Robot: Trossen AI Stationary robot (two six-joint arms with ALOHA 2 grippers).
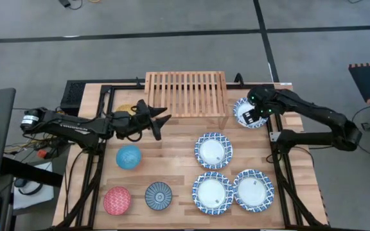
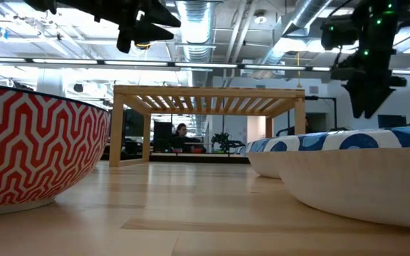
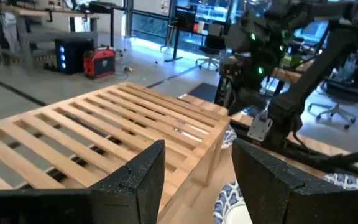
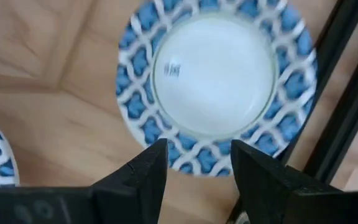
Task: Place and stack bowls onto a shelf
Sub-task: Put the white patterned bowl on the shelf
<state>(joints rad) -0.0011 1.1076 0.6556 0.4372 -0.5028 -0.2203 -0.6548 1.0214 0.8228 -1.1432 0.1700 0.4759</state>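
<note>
The right claw (image 1: 250, 115) is seen poised directly above a white, blue-rimmed bowl (image 1: 247, 113) lying flat on the desk (image 1: 178, 154) just beside the right end of the shelf (image 1: 186, 94). In the right wrist view the two dark fingers (image 4: 143, 169) are parted, with the near rim of that bowl (image 4: 216, 87) showing in the gap between them; nothing is held. By the look of it, the step in hand is the approach to pick up this first wide bowl, no bowl having yet been set on the slatted top.

The left claw (image 1: 159, 120) is raised near the shelf's left front corner, its fingers (image 3: 135, 177) apart and empty, with the slats (image 3: 104, 130) seen ahead of it. A yellow bowl (image 1: 127, 110) is partly hidden beneath that arm. The light blue bowl (image 1: 128, 156), red bowl (image 1: 117, 200) and dark blue bowl (image 1: 158, 195) are left on the desk's left half, and three more white bowls, one (image 1: 213, 150) nearer the shelf and two at the front (image 1: 212, 192) (image 1: 254, 190), sit on the right half.

The next move is judged to call for a descent until the fingers straddle the rim, a firm closing on that thin edge, then a lift high enough for the shelf top to be cleared.
</note>
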